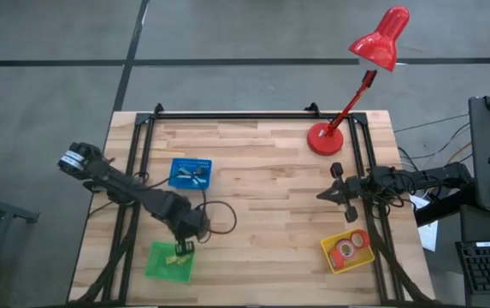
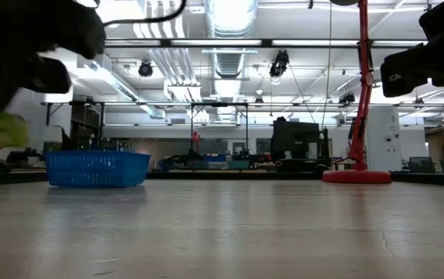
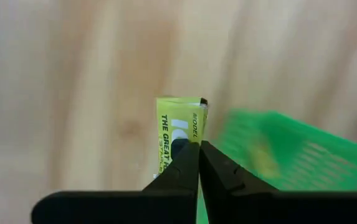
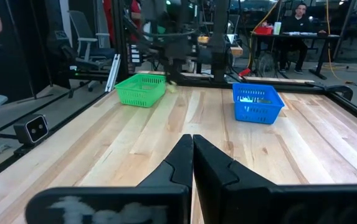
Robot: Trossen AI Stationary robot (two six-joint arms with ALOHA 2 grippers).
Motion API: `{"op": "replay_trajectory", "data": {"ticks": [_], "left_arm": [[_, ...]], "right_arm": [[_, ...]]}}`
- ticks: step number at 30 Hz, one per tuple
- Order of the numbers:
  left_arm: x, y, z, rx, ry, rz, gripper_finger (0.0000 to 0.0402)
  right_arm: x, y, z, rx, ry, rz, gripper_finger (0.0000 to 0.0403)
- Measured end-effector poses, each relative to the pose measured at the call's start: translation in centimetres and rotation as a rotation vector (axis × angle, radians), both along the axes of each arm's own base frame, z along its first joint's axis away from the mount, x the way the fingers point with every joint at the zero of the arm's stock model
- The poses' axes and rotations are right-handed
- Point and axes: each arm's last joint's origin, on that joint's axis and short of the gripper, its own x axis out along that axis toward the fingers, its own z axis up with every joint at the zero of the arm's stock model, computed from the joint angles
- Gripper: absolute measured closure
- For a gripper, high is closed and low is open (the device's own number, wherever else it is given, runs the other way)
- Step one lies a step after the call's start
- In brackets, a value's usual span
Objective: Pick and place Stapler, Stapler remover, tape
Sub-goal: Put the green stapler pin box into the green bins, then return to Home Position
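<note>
A yellow-green box of staples, printed with dark lettering, is pinched at one end between the left gripper's closed fingers, held above the green basket at the table's near left. Two red tape rolls with pale centres lie flat, side by side, in the yellow basket at the near right. Metal items, unclear which, lie in the blue basket.

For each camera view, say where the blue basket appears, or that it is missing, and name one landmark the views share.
High view: blue basket left of centre, above the green basket.
Low view: at left, far across the table.
Left wrist view: not in it.
Right wrist view: right of centre.
Shared landmark: the green basket, also in both wrist views.
</note>
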Motion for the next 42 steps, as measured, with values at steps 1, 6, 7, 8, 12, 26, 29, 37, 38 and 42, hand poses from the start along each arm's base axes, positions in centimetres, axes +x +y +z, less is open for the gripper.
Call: {"op": "replay_trajectory", "data": {"ticks": [1, 6, 7, 8, 12, 26, 29, 37, 38, 42], "left_arm": [[0.0, -0.4, 0.3, -0.032, 0.006, 0.007, 0.0391], [-0.6, -3.0, 1.6, -0.141, 0.016, 0.028, 0.0394], [-0.8, -3.6, 1.9, -0.153, 0.021, 0.042, 0.0394], [-1.0, -4.1, 2.1, -0.163, 0.026, 0.056, 0.0393], [-2.2, -6.1, 2.4, -0.18, 0.044, 0.107, 0.0391], [-3.2, -6.9, 1.8, -0.085, -0.003, 0.263, 0.0325], [-3.2, -6.9, 1.8, -0.068, -0.023, 0.276, 0.0279], [-1.6, -5.8, 2.1, 0.238, -0.385, 0.086, 0.023], [-1.2, -5.5, 2.1, 0.262, -0.413, 0.056, 0.0237], [1.0, -4.7, 1.7, 0.286, -0.592, -0.04, 0.0307]], "right_arm": [[0.0, 0.0, 0.0, 0.0, 0.0, 0.0, 0.0394], [0.0, 0.0, 0.0, 0.0, 0.0, 0.0, 0.0394], [0.0, 0.0, 0.0, 0.0, 0.0, 0.0, 0.0394], [0.0, 0.0, 0.0, 0.0, 0.0, 0.0, 0.0394], [0.0, 0.0, 0.0, 0.0, 0.0, 0.0, 0.0394], [0.0, 0.0, 0.0, 0.0, 0.0, 0.0, 0.0394], [0.0, 0.0, 0.0, 0.0, 0.0, 0.0, 0.0394], [0.0, 0.0, 0.0, 0.0, 0.0, 0.0, 0.0394], [0.0, 0.0, 0.0, 0.0, 0.0, 0.0, 0.0394], [0.0, 0.0, 0.0, 0.0, 0.0, 0.0, 0.0394]]}}
